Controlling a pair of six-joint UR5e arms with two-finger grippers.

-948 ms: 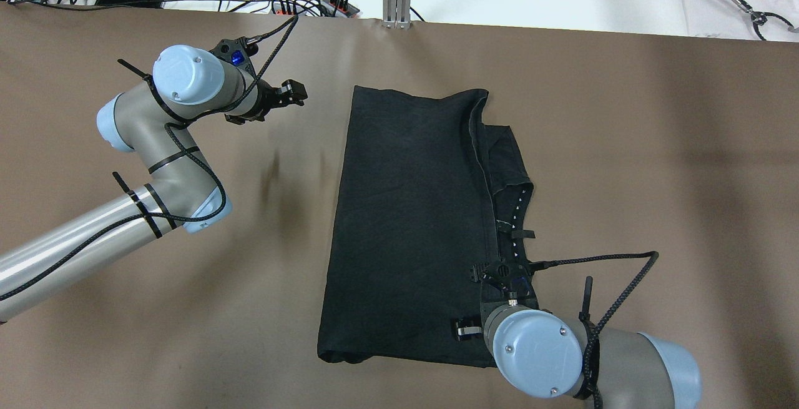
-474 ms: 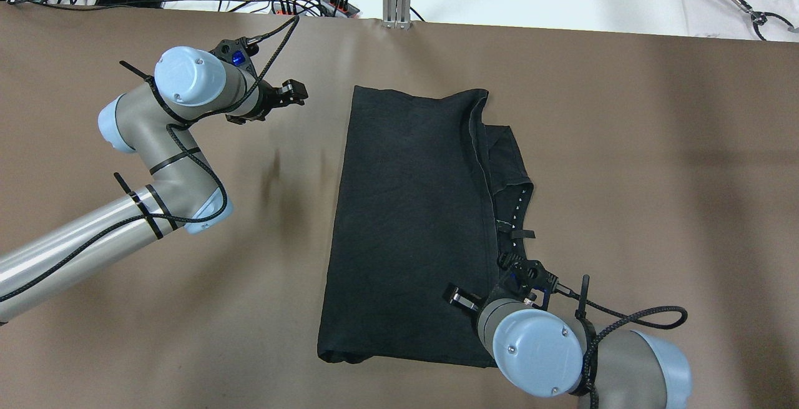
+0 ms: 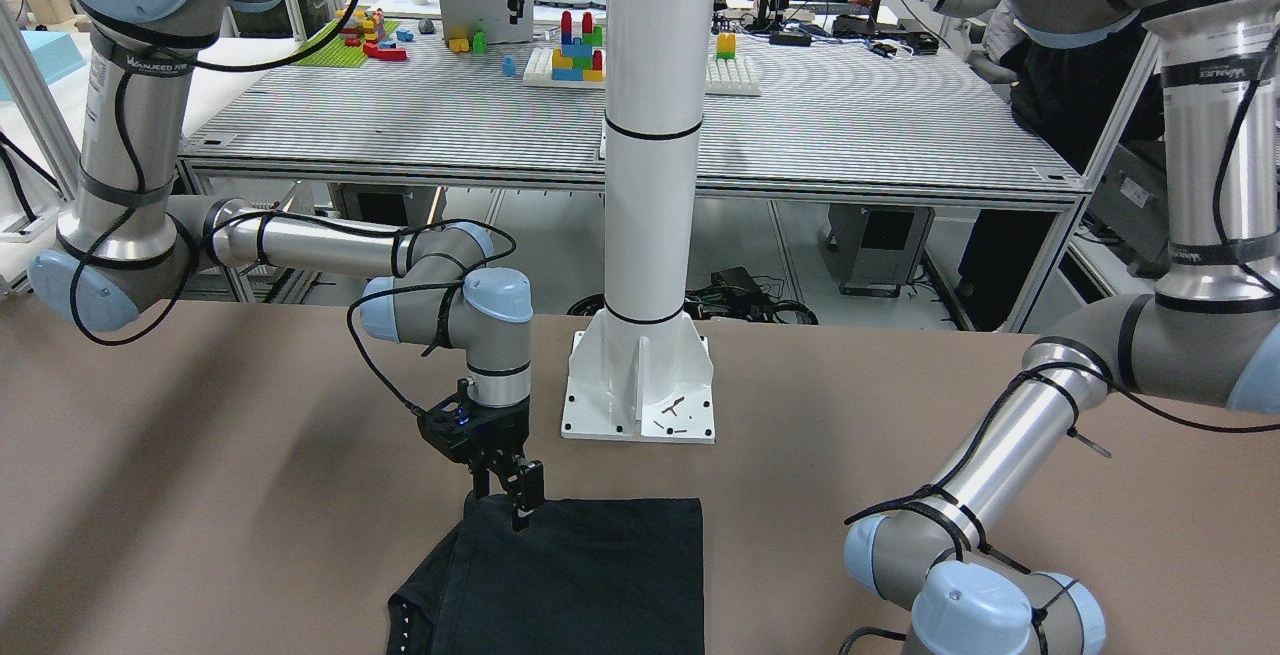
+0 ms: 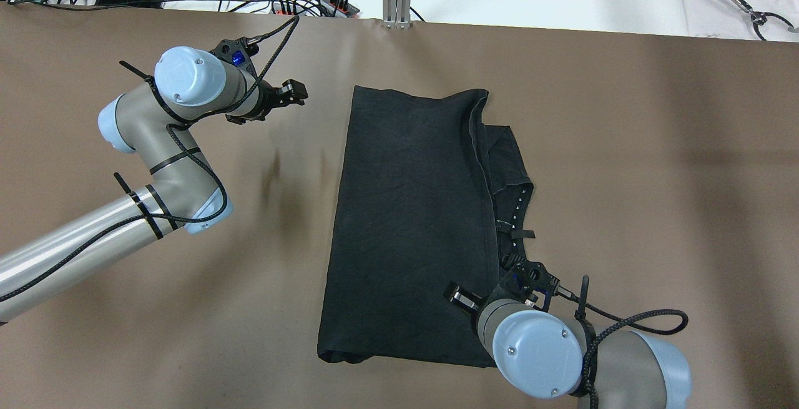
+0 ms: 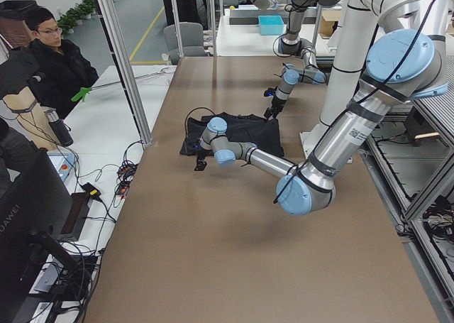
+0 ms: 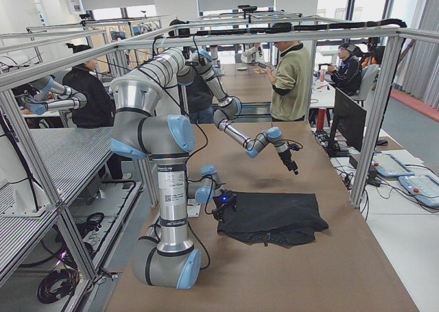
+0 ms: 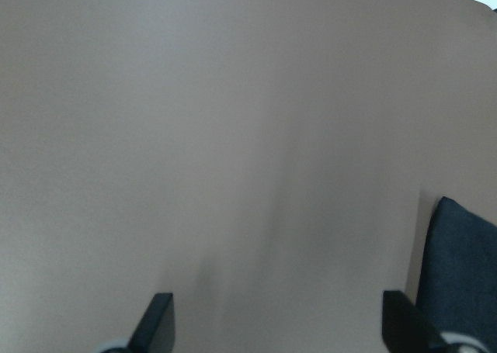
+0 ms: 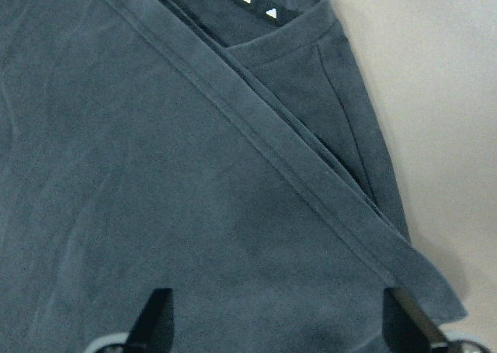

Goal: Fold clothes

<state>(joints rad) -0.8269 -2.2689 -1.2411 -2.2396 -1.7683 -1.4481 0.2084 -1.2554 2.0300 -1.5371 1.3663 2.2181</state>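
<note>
My right hand is released, fingers spread with nothing between them, positioned over the near corner of the black garment. The garment lies folded flat at mid-tabletop. My left hand is also released, over the tabletop beside the garment's far corner, not touching it.

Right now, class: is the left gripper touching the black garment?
Apart. The overhead view shows bare brown table between the left gripper and the black garment.
</note>
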